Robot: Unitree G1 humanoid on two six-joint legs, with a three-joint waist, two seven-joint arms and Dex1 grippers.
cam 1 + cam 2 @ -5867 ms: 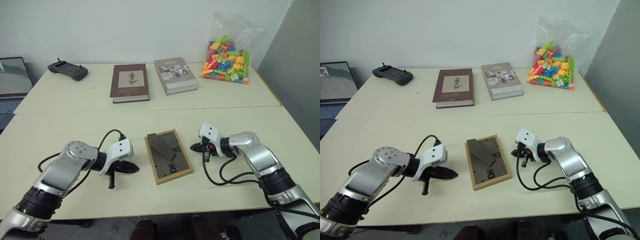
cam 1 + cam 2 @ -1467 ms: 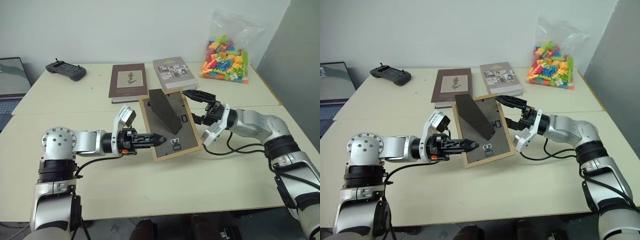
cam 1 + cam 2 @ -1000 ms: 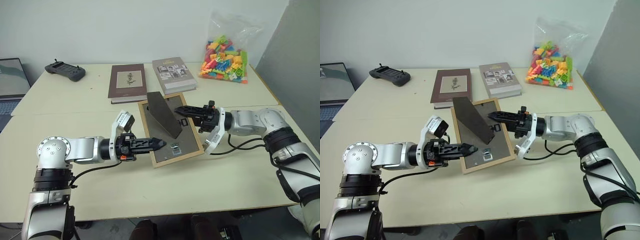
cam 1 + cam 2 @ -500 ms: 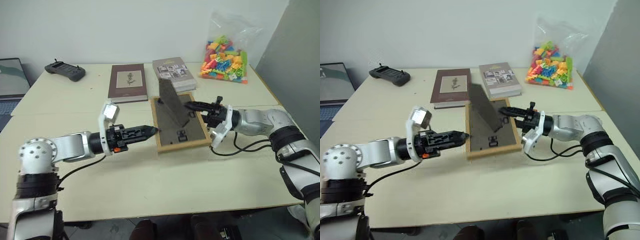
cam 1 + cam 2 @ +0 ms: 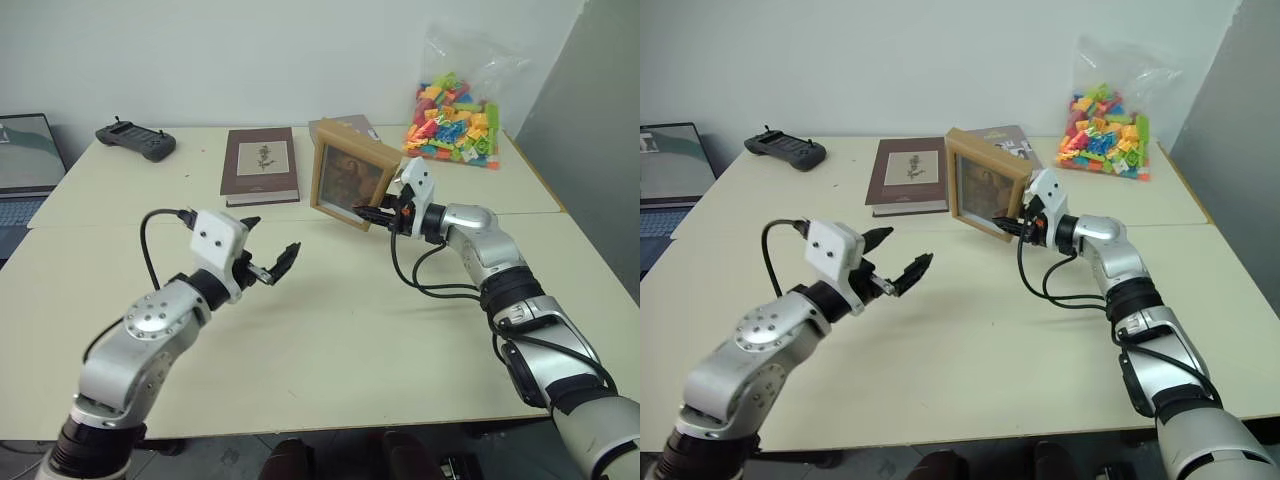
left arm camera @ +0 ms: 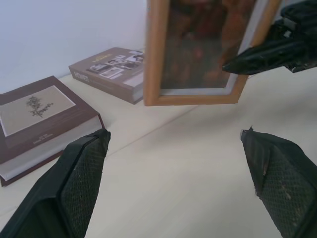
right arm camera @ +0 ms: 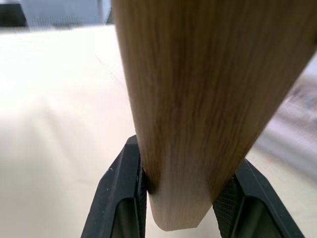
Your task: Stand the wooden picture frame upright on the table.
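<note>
The right gripper [image 5: 374, 214] pinches the lower corner of the wooden picture frame [image 5: 352, 185] – picture side out, tilted, well above the table [image 5: 330, 330], likely to set it down. The left gripper [image 5: 268, 250] hangs nearby, jaws spread wide, empty.

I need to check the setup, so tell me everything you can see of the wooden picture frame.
The wooden picture frame is a small light-wood rectangle holding a dark reddish portrait behind a pale inner border. It is held up, face toward the robot, above the table in front of the grey book. The right claw grips its lower corner; its bottom edge is clear of the table.
</note>
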